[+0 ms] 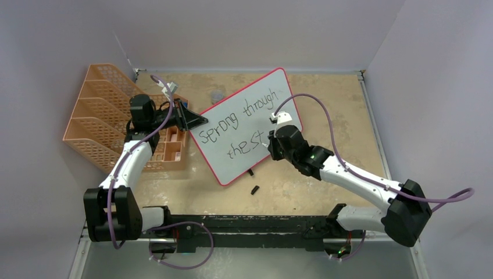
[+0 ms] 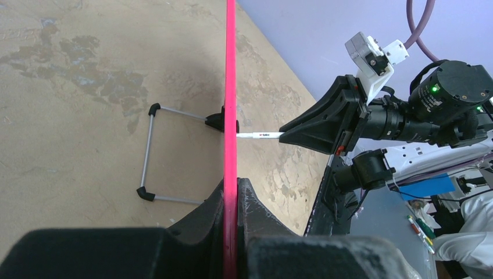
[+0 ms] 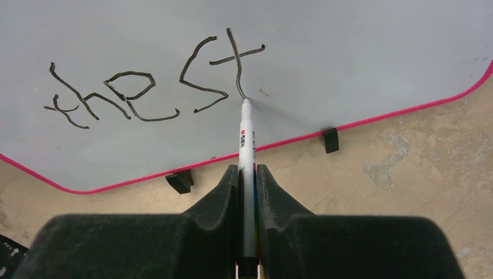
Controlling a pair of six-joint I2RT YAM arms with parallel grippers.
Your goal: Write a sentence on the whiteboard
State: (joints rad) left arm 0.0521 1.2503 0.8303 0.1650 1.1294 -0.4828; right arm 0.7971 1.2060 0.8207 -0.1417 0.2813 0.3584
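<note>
1. R: right pincer [image 3: 248, 174] clamped tight on a white marker [image 3: 246, 139], barrel running between both fingers, tip out front.
2. Marker tip touching the whiteboard [image 3: 349, 58] at the bottom of the "t" stroke.
3. L: left pincer [image 2: 231, 200] closed on the board's red-pink frame [image 2: 230, 87], one finger each side of the edge, at the board's left side in the top view.
4. The sentence [image 3: 152, 81]: black handwriting, 2 slanted lines. Upper line reads approx "Sprong through", lower line reads "the st", ending at the marker tip.
5. Board sits mid-table, turned diagonal. Two black feet [image 3: 330, 139] on its lower edge and a wire stand [image 2: 151, 154] at the back, resting on the table [image 1: 325, 99].
6. Orange mesh rack [image 1: 99, 116] left of the board, just beside the L arm.
7. Small black piece [image 1: 254, 189] lies on the table near the board's lower edge, not touching it.
</note>
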